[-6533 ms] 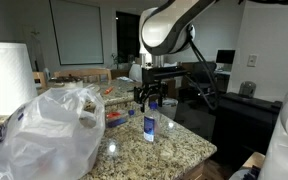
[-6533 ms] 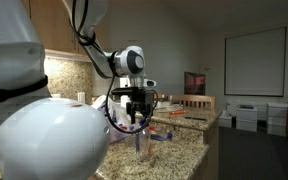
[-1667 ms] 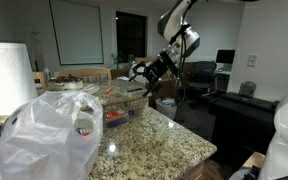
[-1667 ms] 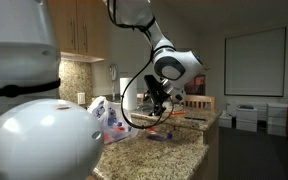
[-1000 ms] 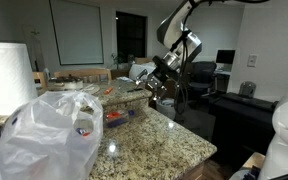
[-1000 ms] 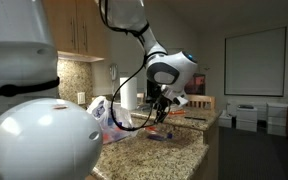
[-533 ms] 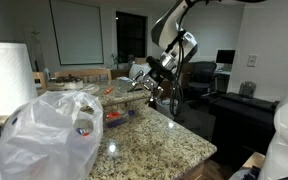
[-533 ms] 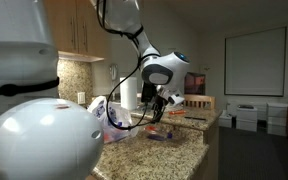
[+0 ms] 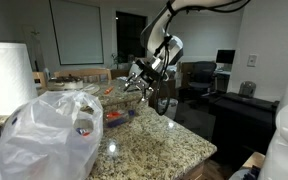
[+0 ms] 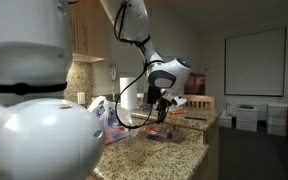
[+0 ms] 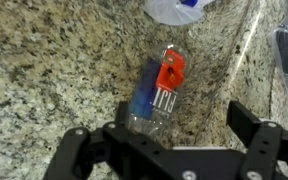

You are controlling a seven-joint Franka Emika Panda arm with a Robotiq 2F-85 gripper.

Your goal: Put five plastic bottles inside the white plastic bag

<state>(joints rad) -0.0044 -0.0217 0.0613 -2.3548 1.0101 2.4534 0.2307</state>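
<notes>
Wrist view, item one: small clear plastic bottle [image 11: 159, 95] with a blue-and-red label, lying on its side on the speckled granite countertop [image 11: 44, 60]. It is near the bag's edge and not touching it.

Item two: large crinkly translucent-white plastic bag [image 11: 184, 8], only a rim of it showing here. In an exterior view the bag [image 9: 44, 135] sits slumped on the stone. A dark labelled shape shows through its wall, possibly another bottle; how many are inside cannot be told.

Item three: black two-fingered gripper [image 11: 164, 140], on the side of the bottle away from the bag. Its fingers [image 11: 259, 135] are spread wide, one to either side of the bottle's near end, and nothing is held. In both exterior views the gripper [image 9: 149, 88] [image 10: 161, 108] hangs over the counter, well apart from the bag's bulk.

Item four: tall white paper towel roll [image 9: 9, 75], behind the bag; no part of the task.

Step in hand, as judged: descent onto the lying bottle for a pick.

Hazards, as judged:
- The bottle is round and rests on polished stone, so if one finger meets it first it may roll off toward the bag or out of the grip.
- The fingers bracket the bottle's end, not its middle, so a close there could pinch it out or leave it hanging tilted.
- Too deep a descent would drive the fingertips into the granite.
- A hard squeeze could buckle the thin wall.
- The slack bag may offer no clear mouth, so a bottle let go beside it could land on the counter
</notes>
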